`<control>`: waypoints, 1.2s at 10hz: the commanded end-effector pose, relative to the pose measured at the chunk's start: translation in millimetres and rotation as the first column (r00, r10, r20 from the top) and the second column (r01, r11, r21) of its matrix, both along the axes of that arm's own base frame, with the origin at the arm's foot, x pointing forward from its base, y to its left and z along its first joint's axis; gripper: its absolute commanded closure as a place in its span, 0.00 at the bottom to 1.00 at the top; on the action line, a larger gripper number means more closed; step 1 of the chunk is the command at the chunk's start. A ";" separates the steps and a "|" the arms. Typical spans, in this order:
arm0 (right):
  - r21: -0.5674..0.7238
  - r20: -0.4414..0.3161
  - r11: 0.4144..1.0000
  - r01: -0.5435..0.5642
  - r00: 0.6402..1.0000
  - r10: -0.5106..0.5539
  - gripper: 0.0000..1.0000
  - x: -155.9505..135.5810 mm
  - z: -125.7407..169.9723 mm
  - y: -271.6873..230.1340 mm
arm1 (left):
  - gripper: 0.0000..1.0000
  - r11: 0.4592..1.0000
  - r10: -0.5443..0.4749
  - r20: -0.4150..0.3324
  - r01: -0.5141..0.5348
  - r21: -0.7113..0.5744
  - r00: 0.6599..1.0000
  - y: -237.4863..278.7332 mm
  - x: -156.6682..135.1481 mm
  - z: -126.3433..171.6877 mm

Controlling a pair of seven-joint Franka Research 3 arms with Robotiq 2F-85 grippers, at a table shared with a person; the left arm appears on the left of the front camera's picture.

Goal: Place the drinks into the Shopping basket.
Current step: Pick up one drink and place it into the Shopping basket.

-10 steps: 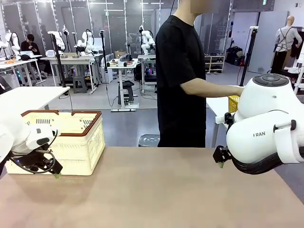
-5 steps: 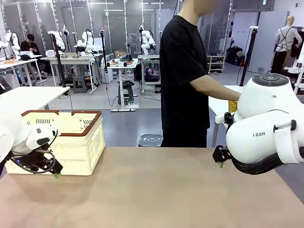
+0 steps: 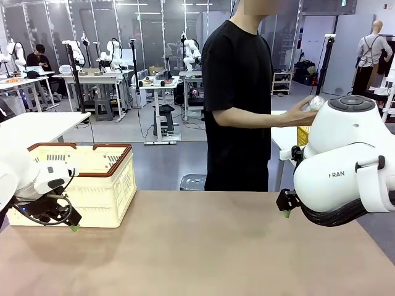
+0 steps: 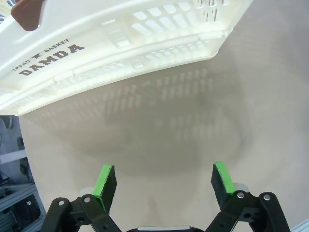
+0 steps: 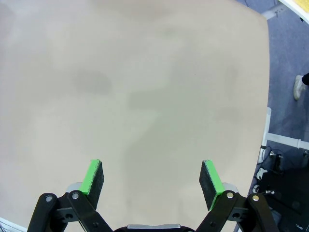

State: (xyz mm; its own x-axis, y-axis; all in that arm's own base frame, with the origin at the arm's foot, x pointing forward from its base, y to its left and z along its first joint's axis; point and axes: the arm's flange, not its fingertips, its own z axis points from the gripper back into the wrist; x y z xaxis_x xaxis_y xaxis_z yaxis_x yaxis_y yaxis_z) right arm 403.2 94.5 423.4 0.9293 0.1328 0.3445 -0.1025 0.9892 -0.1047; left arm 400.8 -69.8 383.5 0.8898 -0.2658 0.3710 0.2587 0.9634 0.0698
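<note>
The cream-white Shopping basket (image 3: 105, 194) with a brown rim stands at the table's left side. Its "DAMDA" wall (image 4: 120, 43) fills the top of the left wrist view. My left gripper (image 3: 65, 222) hovers open just in front of the basket, low over the table, with nothing between its fingers (image 4: 164, 181). My right gripper (image 3: 287, 206) is open and empty over the table's right part (image 5: 152, 179). Across the table, the person's hand holds up what looks like one of the drinks (image 3: 316, 103), with its silver end showing.
A yellow mesh basket (image 3: 302, 134) sits on a white side table behind my right arm. The person (image 3: 237, 105) stands at the far edge, right of centre. Bare tan tabletop (image 3: 197, 246) stretches between the two grippers.
The person's hand, which was reaching down behind my right arm, has come up holding a silver-ended can. Neither arm has moved.
</note>
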 end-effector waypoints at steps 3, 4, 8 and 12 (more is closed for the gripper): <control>0.000 -0.002 1.000 -0.001 1.000 0.001 0.00 0.7 -1.1 -1.4 | 0.00 1.000 0.002 -0.001 -0.002 0.000 1.000 0.5 0.1 -0.5; 0.000 -0.002 1.000 -0.001 1.000 0.001 0.00 0.7 -1.1 -1.4 | 0.00 1.000 0.002 -0.001 -0.002 0.000 1.000 0.5 0.1 -0.5; 0.000 -0.002 1.000 -0.001 1.000 0.001 0.00 0.7 -1.1 -1.4 | 0.00 1.000 0.002 -0.001 -0.002 0.000 1.000 0.5 0.1 -0.5; 0.000 -0.002 1.000 -0.001 1.000 0.001 0.00 0.7 -1.1 -1.4 | 0.00 1.000 0.002 -0.001 -0.002 0.000 1.000 0.5 0.1 -0.5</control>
